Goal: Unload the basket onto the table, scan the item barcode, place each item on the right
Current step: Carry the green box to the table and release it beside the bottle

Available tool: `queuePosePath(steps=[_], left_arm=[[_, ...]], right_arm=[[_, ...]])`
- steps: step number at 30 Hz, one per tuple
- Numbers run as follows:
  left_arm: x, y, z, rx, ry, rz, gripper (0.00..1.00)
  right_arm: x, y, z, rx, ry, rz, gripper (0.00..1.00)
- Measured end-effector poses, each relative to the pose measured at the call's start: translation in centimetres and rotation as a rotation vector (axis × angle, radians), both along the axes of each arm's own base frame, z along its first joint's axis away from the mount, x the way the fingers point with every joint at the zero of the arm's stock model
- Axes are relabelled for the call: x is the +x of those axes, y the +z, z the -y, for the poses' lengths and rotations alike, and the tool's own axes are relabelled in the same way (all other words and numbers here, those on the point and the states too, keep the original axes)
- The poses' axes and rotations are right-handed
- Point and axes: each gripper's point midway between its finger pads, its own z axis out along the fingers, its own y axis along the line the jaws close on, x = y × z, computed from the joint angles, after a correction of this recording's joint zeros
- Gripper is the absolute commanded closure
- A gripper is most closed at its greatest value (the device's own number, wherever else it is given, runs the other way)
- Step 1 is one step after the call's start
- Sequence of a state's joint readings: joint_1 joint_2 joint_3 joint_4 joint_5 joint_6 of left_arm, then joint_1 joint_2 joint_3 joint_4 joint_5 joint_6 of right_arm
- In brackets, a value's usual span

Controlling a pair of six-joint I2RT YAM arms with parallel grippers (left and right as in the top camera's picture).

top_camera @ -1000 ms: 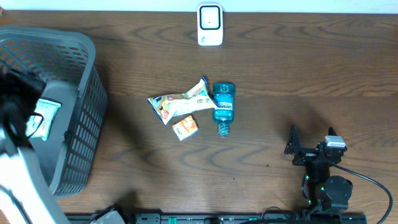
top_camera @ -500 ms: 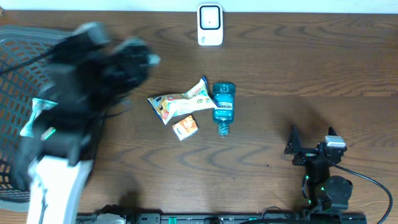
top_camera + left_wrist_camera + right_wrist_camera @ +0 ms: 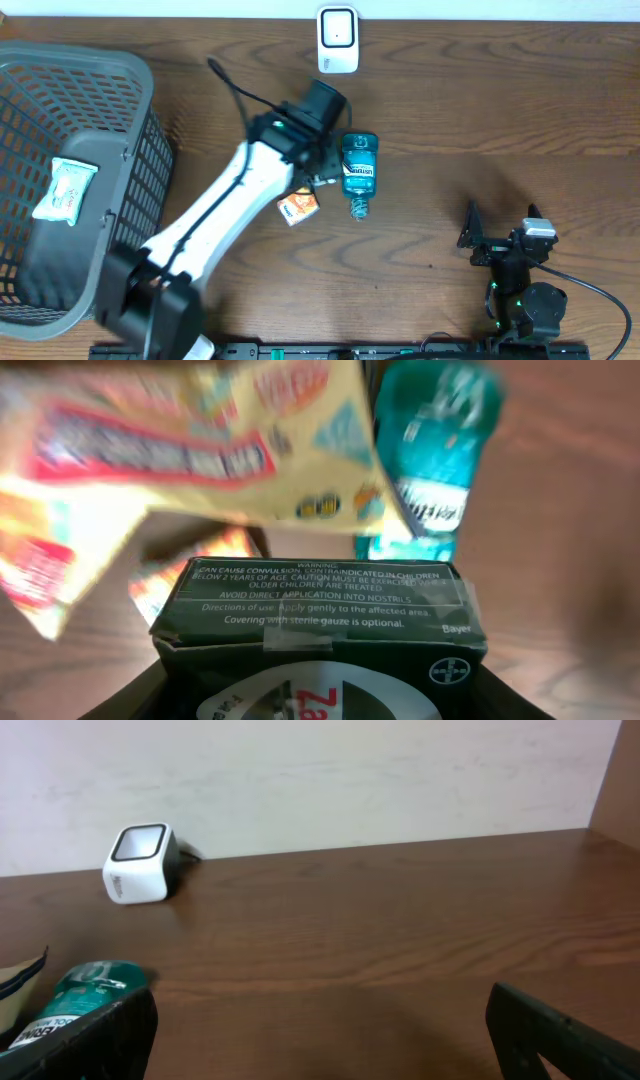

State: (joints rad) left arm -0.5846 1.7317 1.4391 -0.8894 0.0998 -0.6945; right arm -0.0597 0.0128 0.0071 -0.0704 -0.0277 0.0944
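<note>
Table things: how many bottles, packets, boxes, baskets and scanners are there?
Bottles: 1, teal bottle
Packets: 3, yellow snack bag, orange packet, white packet
Boxes: 1, dark box
Baskets: 1, grey basket
Scanners: 1, white scanner
Total: 7

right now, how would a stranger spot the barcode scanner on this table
On the wooden table, look along the far edge by the pale wall. Near its middle, beyond the blue bottle, stands the scanner. It alone is a white rounded box with a dark-rimmed window.
</note>
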Motion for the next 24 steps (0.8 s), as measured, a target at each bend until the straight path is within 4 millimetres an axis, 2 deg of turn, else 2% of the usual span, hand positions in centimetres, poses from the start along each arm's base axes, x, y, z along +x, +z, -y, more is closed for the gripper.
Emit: queuePosePath(steps=[6,14,16,18,19,20,21,24], left_arm=[[-1.5,-3.4,1.9,0.031,0.033,-0.096,0.6],[-1.7,-6.7,3.3,0.06,0.054,-0.145,0.59],[-1.9,-7.6,3.3,0.076,0.053,-0.159,0.47],[-2.3,-8.3,2.9,0.113,0.052,-0.177,0.31],[-2.5,-8.5,2.3,0.145,0.058,-0.182,0.13],[-2.6,-8.5,1.9,0.167,0.065,-0.183,0.12],[-2.7,-8.5,1.4,0.189,0.068,-0.181,0.02],[-2.2,-7.9,0.7,0.216,0.05,-0.154,0.02]], right_arm=[[0.0,0.0,0.0,0.0,0.0,0.0,0.01],[0.0,0.0,0.0,0.0,0.0,0.0,0.01],[0.0,0.0,0.0,0.0,0.0,0.0,0.01],[0.0,0.0,0.0,0.0,0.0,0.0,0.01],[0.0,0.0,0.0,0.0,0.0,0.0,0.01],[0.0,0.0,0.0,0.0,0.0,0.0,0.01],[0.0,0.0,0.0,0.0,0.0,0.0,0.01],[0.0,0.0,0.0,0.0,0.0,0.0,0.01]])
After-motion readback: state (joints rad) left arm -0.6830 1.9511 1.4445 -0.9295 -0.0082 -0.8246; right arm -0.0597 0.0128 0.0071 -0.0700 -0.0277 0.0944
